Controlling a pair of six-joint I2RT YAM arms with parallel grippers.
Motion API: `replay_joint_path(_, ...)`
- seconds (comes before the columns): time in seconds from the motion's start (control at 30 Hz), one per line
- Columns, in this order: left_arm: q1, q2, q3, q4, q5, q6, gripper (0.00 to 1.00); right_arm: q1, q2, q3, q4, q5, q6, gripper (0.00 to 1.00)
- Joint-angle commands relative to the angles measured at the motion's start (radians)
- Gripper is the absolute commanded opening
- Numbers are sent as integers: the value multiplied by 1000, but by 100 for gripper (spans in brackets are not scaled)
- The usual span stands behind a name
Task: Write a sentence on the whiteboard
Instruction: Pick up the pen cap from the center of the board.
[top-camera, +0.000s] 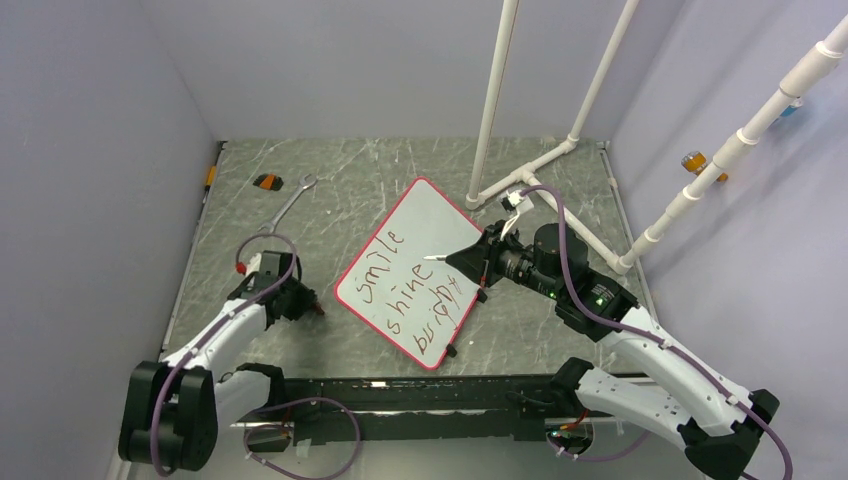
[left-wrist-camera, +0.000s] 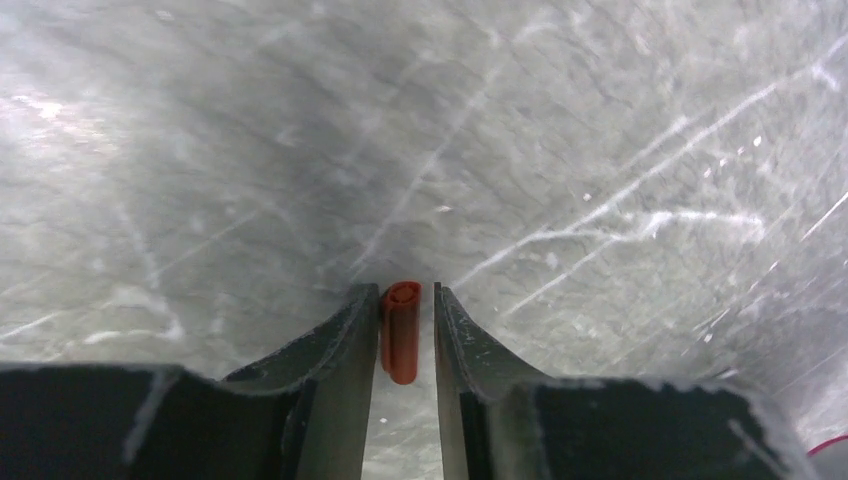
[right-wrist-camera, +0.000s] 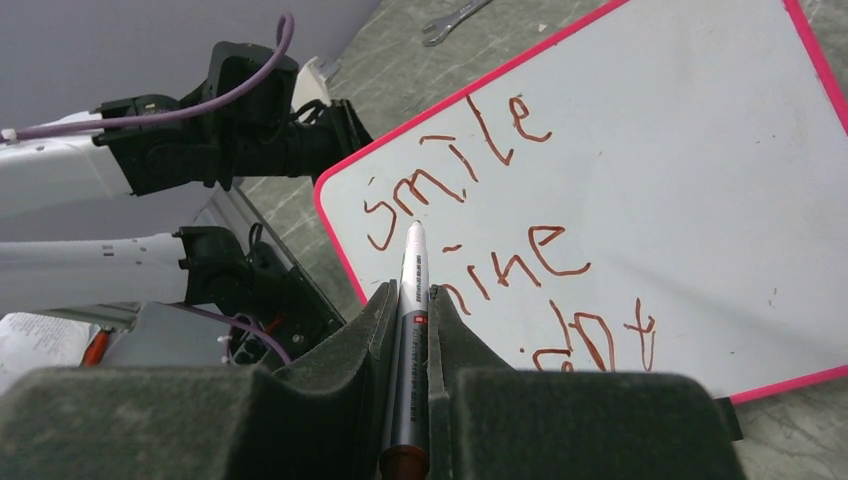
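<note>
The whiteboard (top-camera: 425, 235) lies tilted on the grey table; its red-pink rim also shows in the right wrist view (right-wrist-camera: 650, 130). The sentence (top-camera: 420, 292) reads "smile", "shine" and a scrawled third word, in reddish-brown (right-wrist-camera: 450, 170). My right gripper (top-camera: 468, 258) (right-wrist-camera: 410, 292) is shut on a silver marker (right-wrist-camera: 412, 330). The marker's tip points at the board by the start of "shine"; I cannot tell if it touches. My left gripper (top-camera: 308, 306) (left-wrist-camera: 407, 292) sits left of the board, off it, open around a red marker cap (left-wrist-camera: 401, 332) just above the table.
A wrench (top-camera: 292, 203) and a small orange-black object (top-camera: 266, 181) lie at the back left. A white pipe frame (top-camera: 530, 172) stands behind the board, and more pipe (top-camera: 740, 135) rises on the right. Walls close the table in.
</note>
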Motion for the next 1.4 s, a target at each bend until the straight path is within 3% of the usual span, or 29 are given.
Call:
replay_joint_path(0.0,-80,64,36,-107,-73,66,35,1,-22,14,11,33,-26,0)
replay_joint_path(0.13,-126,52,52,-153,-135,81,43,0,-33,9,3,46,-28,0)
replay_joint_path(0.43,-152,155,156,-267,-215,92,37,0,-32,12,24,45,-29,0)
replay_joint_path(0.63,-172,219,173,-259,-225,93,35,0,-38,21,3,66,-54,0)
replay_joint_path(0.77,-174,245,167,-232,-214,90,25,0,-35,29,-7,65,-63,0)
replay_joint_path(0.9,-175,280,170,-194,-200,101,4,0,-37,31,-15,66,-66,0)
replay_joint_path(0.97,-175,290,176,-187,-195,102,0,0,-35,33,-20,68,-66,0)
replay_joint_path(1.37,-174,-104,315,-360,-311,122,0,0,-31,18,129,-78,-75,0)
